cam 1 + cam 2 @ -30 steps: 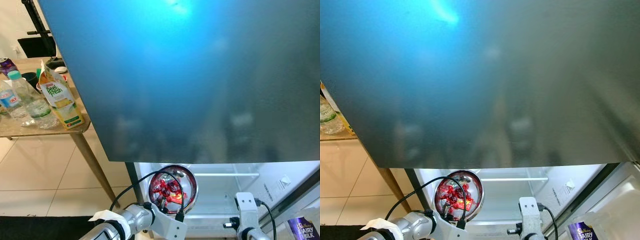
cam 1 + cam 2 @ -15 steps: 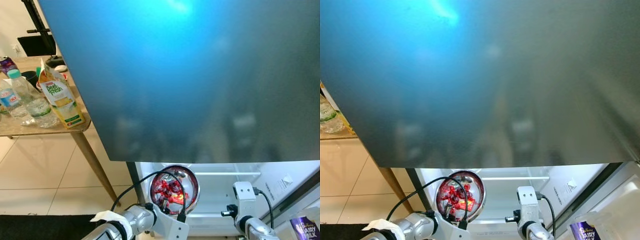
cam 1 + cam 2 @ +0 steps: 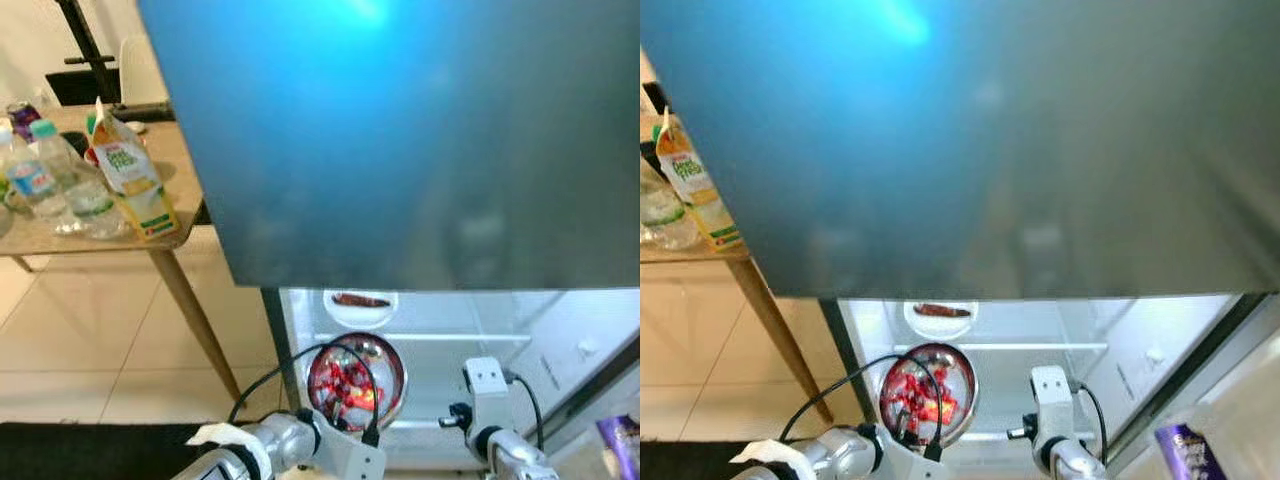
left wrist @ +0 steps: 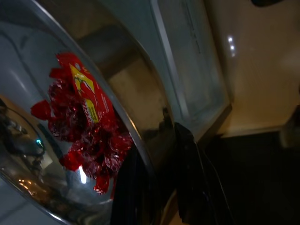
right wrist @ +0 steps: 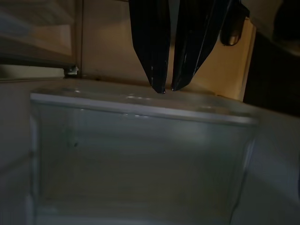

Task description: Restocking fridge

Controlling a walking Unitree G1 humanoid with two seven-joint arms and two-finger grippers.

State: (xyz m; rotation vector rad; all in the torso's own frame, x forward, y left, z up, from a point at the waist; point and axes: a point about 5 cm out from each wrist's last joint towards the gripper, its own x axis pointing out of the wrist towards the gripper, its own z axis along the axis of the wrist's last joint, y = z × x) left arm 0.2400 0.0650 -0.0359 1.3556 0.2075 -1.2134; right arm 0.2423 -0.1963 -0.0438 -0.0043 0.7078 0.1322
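Observation:
A steel bowl (image 3: 357, 378) of red wrapped sweets (image 4: 86, 126) is held at the mouth of the open, lit lower fridge compartment (image 3: 440, 360). My left gripper (image 4: 157, 187) is shut on the bowl's rim, one black finger (image 4: 187, 183) outside and one inside. My right gripper (image 5: 168, 88) is shut with nothing in it. It hangs over a clear plastic fridge drawer (image 5: 140, 154). The right wrist (image 3: 487, 385) is just right of the bowl.
The closed blue-grey upper door (image 3: 400, 140) fills the top. A white plate (image 3: 360, 302) with something dark red sits on the fridge's upper shelf. A wooden table (image 3: 90, 235) at left bears water bottles (image 3: 60, 180) and a juice carton (image 3: 128, 175). A purple chocolate pack (image 3: 1188, 448) is in the door shelf at right.
The whole view has shifted, so more of the fridge's inside and the white plate now show. The bowl stays in my left gripper. The right wrist has moved a little.

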